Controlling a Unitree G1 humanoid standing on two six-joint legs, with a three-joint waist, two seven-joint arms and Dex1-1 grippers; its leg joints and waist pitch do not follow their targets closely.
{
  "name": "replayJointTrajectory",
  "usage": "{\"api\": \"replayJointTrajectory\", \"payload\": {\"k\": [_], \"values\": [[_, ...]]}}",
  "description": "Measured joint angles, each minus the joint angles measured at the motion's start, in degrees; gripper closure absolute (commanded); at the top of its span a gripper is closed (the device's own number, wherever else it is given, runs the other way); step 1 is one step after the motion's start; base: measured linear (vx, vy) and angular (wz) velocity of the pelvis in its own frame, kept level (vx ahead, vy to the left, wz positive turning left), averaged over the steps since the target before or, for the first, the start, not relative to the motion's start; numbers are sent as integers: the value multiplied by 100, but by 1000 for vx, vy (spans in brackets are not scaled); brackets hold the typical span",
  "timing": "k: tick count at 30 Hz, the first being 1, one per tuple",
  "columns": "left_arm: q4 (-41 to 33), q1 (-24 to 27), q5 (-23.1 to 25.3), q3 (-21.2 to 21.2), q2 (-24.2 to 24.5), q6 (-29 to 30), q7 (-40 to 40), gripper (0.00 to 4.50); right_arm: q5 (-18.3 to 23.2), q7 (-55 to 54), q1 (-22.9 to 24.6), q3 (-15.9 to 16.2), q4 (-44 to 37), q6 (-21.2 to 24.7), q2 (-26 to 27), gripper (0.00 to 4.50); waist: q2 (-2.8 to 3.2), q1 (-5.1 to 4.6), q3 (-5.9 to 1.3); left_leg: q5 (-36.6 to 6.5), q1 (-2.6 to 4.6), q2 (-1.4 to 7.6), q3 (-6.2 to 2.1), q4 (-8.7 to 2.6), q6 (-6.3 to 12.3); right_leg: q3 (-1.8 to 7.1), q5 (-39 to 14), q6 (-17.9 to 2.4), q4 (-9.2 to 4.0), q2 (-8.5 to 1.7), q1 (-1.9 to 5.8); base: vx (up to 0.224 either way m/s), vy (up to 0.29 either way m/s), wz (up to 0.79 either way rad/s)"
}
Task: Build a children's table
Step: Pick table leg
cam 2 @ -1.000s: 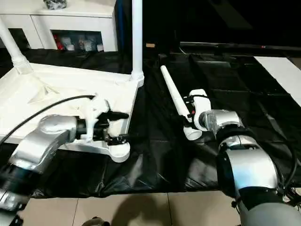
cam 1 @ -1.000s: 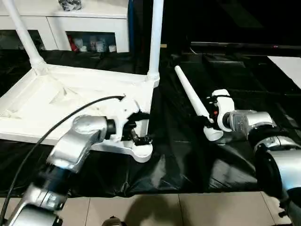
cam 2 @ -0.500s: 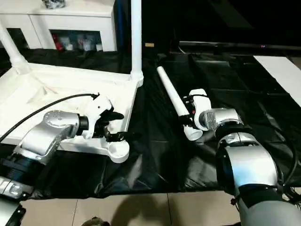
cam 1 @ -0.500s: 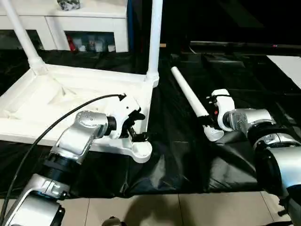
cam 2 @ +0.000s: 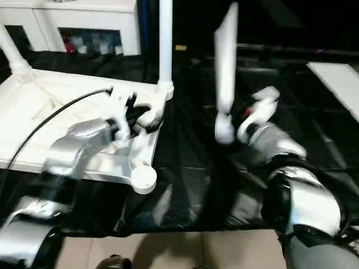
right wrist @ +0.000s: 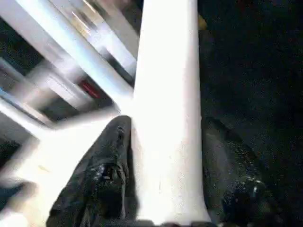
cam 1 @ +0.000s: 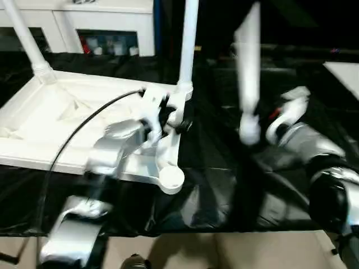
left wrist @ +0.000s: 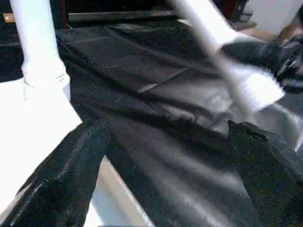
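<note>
Your right gripper (right wrist: 165, 198) has shut its jaws on the loose leg (cam 1: 248, 73) and lifted it off the black sheet (cam 1: 213, 185) to stand upright, ready for the empty socket (cam 1: 170, 178) at the table top's (cam 1: 45, 129) near corner, while your left gripper (left wrist: 165, 156), jaws wide open, holds nothing.

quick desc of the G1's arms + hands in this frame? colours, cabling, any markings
Both forearms are silver metallic cylinders with black joints. White wrist housings carry the left hand and right hand, each with two black fingers. A black cable arcs to the left wrist. A small red mark shows on the right wrist housing.
</note>
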Motion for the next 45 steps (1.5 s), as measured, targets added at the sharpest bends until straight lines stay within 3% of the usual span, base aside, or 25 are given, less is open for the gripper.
{"api": "replayJointTrajectory", "payload": {"k": [3, 4, 7, 13, 21, 33, 45], "values": [[1, -171, -408, 304, -231, 206, -73, 0, 560, 736, 509, -69, -1214, 513, 169, 263, 44, 28, -10, -4, -1, 3, 1, 2, 9, -3, 0, 0, 2, 0, 0, 0, 0, 0], [-37, -267, -663, 489, -356, 382, -96, 0, 883, 1025, 901, -22, -1998, 831, 278, 263, 49, 61, -10, -3, -1, 7, -2, 2, 9, -13, -1, -2, 2, 1, 2, 0, 0, 0], [-54, -557, -1226, 869, -545, 827, -91, 0, 1533, 1317, 1632, 230, -3343, 1591, 476, 264, 81, 106, -12, 0, 6, 13, 2, 0, 8, -12, -1, -2, 3, 1, 3, 0, 0, 0], [-205, -668, -2056, 1290, -776, 1466, -80, 0, 2248, 1575, 2463, 646, -4990, 2534, 532, 264, 112, 133, -12, -10, 17, 14, 13, -3, -27, -8, 6, -10, 0, -4, 14, 0, 0, 0], [-738, -584, -2357, 1286, -829, 1908, -140, 0, 2388, 1387, 2977, 1056, -5761, 2957, 684, 264, 113, 160, -11, 3, 16, 10, 10, -27, -49, -10, 8, -6, -16, -7, 13, 0, 0, 0], [-1085, -396, -2514, 1068, -923, 2179, -145, 0, 2176, 1252, 3008, 1688, -6076, 3192, 568, 264, 85, 145, -7, 5, 10, 6, 9, -37, -49, -11, 8, -1, -38, -7, 12, 0, 0, 0], [-1287, -165, -2572, 1039, -869, 2358, 18, 117, 1910, 1145, 3001, 2101, -6084, 3058, 424, 264, 70, 161, -7, 11, 10, 6, 9, -35, -45, -11, 17, 13, -35, -7, 14, 0, 0, 0]]}}
